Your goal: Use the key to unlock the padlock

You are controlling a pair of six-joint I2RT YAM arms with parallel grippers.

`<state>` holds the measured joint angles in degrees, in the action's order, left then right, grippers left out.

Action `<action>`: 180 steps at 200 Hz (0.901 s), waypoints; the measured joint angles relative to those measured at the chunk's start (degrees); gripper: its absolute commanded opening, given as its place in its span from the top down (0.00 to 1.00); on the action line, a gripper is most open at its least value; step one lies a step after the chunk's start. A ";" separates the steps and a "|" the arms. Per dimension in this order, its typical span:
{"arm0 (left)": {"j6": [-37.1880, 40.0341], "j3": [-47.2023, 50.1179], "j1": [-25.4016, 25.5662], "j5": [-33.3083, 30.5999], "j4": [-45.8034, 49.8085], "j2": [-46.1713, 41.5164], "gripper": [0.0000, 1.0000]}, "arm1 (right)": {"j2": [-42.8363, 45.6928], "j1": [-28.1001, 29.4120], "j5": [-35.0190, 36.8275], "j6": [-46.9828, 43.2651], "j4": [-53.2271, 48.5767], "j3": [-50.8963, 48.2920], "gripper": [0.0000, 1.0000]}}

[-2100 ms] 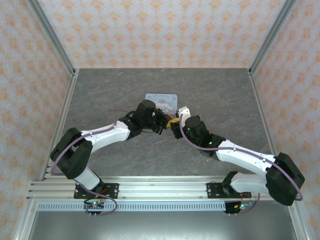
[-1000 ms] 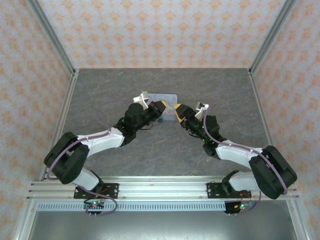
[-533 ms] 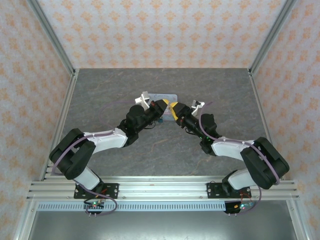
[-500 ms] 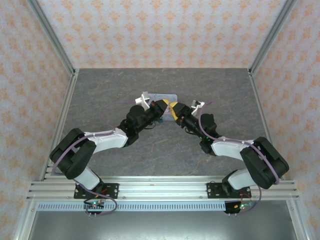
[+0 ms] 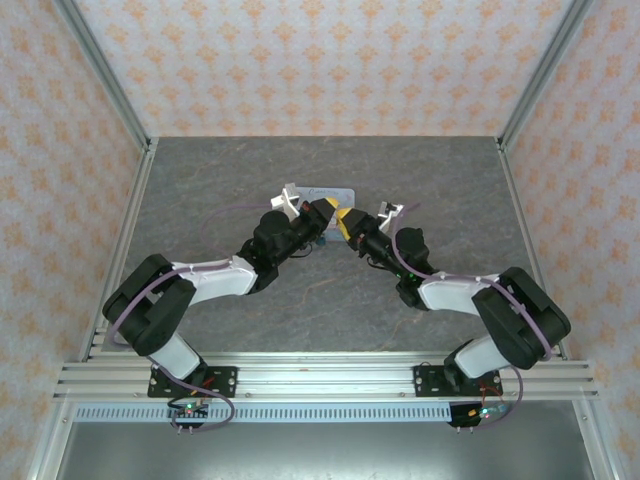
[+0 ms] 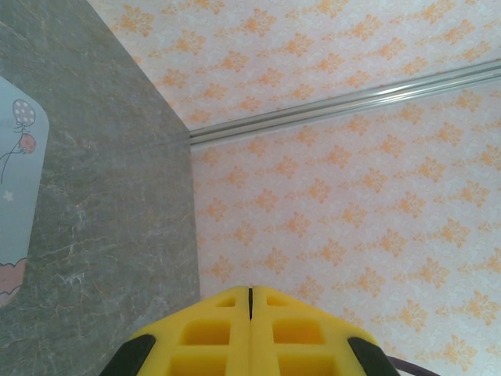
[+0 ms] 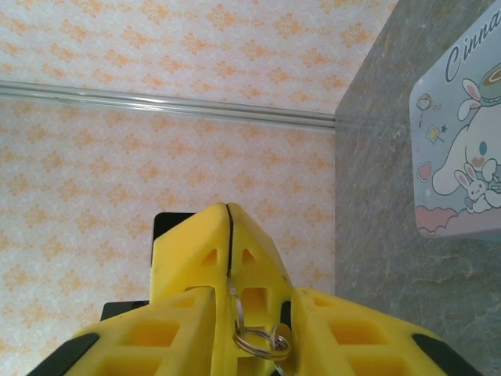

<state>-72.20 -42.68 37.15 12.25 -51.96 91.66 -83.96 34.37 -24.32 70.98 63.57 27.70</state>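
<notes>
Starting at the tips: in the right wrist view the right gripper (image 7: 228, 210) has its 2 yellow fingers (image 7: 188, 258) partly open. A thin silvery sliver sits in the left gripper's seam lower down, which we take for the key (image 7: 233, 305), and a little split ring (image 7: 264, 342) dangles off it at the bottom of the frame, so the left one is clamped on the key. In the left wrist view the left gripper (image 6: 250, 291) is pinched closed, seam tight, with nothing we can make out between the fingers. From the top camera both yellow tips, left gripper (image 5: 325, 208) and right gripper (image 5: 345, 217), sit just beside each other at center frame, noses angled toward one another over the lower edge of the pale blue tin (image 5: 335, 192). Just below the left tip there's a tiny bluish speck that looks like the padlock (image 5: 319, 242). It's too small for us to tell whether it's held or lying on the grey table (image 5: 220, 180). The tin also pokes in at the left edge of the left wrist view (image 6: 16, 196) and at the upper right of the right wrist view (image 7: 462, 157), cartoon bunny showing. Orange-patterned wall (image 5: 320, 60) sits behind everything.
</notes>
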 measured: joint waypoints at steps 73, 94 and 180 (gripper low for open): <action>-0.07 0.04 0.00 -0.81 -0.22 0.35 1.00 | 0.00 0.09 -0.11 0.11 0.76 0.00 0.86; -0.37 0.07 0.00 -0.79 -0.22 0.35 1.00 | 0.00 0.09 -0.17 -0.02 0.83 -0.09 0.57; -0.46 0.17 0.00 -0.76 -0.20 0.33 1.00 | 6.54 -3.67 -0.24 -5.55 -6.47 -0.31 0.59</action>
<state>-72.66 -42.50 37.15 11.49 -52.16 91.98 -77.43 30.70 -24.56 65.43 57.10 27.40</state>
